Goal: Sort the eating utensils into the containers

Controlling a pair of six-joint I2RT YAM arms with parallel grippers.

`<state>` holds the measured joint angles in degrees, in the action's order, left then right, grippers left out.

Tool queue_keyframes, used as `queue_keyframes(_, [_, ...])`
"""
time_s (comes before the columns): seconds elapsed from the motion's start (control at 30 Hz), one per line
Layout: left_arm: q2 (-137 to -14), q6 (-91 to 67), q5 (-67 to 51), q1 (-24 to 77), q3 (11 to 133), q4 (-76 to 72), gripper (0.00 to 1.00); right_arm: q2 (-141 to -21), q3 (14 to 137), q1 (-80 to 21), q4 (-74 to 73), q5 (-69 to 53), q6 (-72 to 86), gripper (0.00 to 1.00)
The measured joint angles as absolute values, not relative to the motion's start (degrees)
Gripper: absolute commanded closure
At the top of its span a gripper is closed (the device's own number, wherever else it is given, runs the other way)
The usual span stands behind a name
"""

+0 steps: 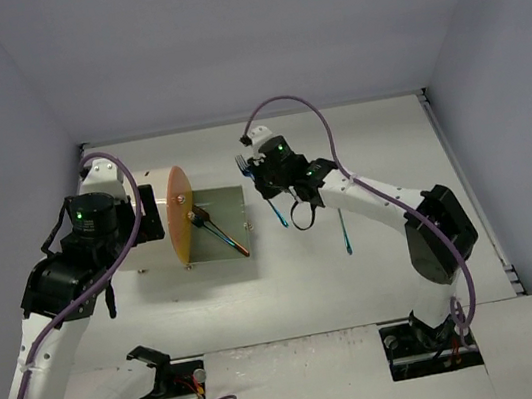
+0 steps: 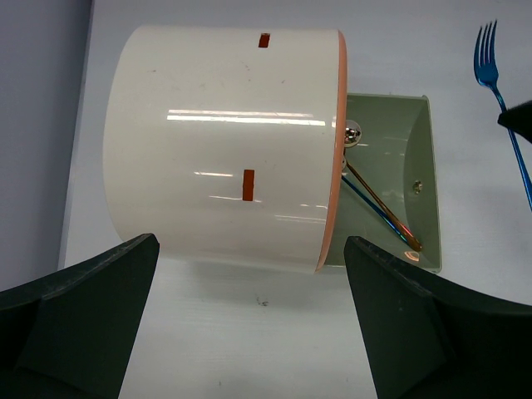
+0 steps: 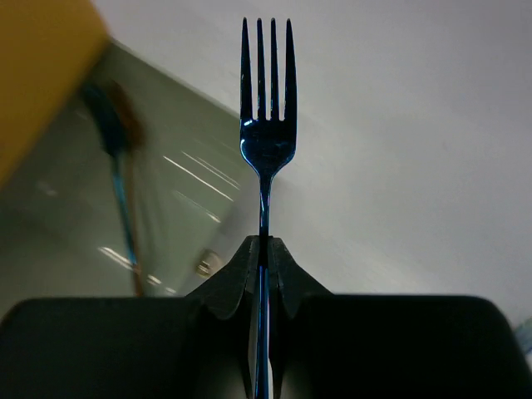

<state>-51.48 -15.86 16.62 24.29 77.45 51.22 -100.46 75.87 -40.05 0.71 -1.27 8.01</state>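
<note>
Blue fork [image 3: 266, 145] tight between right fingers [image 3: 233, 283], tines straight ahead, handle along them; left fingers [image 2: 75, 316] wide apart.

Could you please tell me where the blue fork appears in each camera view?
Top external: blue fork near centre, right of the open drawer.
Left wrist: blue fork top right, right of the drawer.
Right wrist: blue fork centre, clamped in the right end effector.
Shared landmark: the drawer.

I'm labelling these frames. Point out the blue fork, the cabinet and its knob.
fork [image 3: 266, 143], right wrist view, base of the tines.
cabinet [image 2: 224, 141], left wrist view, white side wall.
knob [image 2: 352, 133], left wrist view, shiny ball.
</note>
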Motion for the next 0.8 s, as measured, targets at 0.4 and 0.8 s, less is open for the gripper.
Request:
queue_keyframes(0.4, [-51.17,-15.86,16.67,24.29,77.45,51.22,0.07,-107.15,89.98,-47.48,5.09,-3.49,10.19,1.0])
queue_keyframes(0.8, [-50.1,-15.84,16.75,24.29,77.45,51.22,0.07,-113.68,90.0,-49.21,4.83,-4.12,9.83,1.0])
